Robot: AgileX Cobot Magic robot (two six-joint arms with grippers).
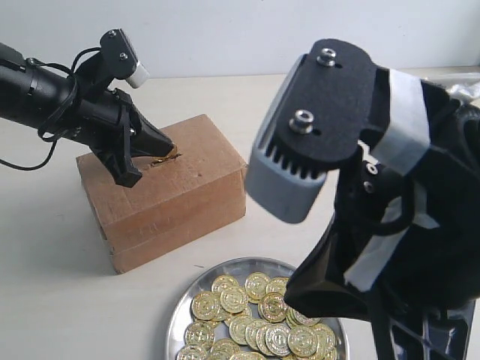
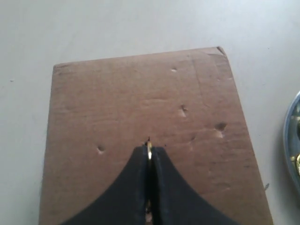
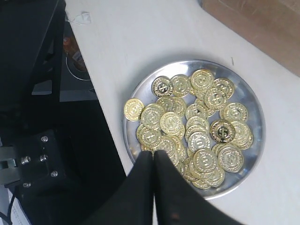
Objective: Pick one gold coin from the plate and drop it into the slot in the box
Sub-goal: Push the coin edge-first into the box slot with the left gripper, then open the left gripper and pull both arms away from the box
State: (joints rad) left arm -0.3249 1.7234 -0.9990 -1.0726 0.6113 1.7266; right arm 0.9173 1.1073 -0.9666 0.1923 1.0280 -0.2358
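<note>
Status, nearest first.

Right fingers (image 3: 149,161): pressed together with nothing between them. They hang above the near edge of the plate (image 1: 240,262), which sits at the lower middle of the exterior view. My right arm fills the right half of that view. This arm has no part in the current step.

Plate: on the pale surface (image 1: 60,300), holding a heap of gold coins (image 1: 247,315), many of them overlapping. Supply is plentiful.

Box (image 1: 187,202): beyond the plate, left of centre in the exterior view, resting on the surface well apart from the plate rim. Several dents mark its top face.

Left fingers (image 2: 144,157): upper left of the exterior view, tips down on the box top. They are clamped on one coin (image 2: 149,151), held edge-on so that only a thin gold line shows between the tips.

Slot (image 2: 148,139): just a short dark nick shows right at the coin's leading edge; the tips cover the rest.

Progress, my judgement: pick done, carry done, coin lined up at the slot. I cannot tell whether the edge has entered it.

Left to do: part the left fingers so the coin drops in, then confirm it went through and did not catch on the ragged edge.
</note>
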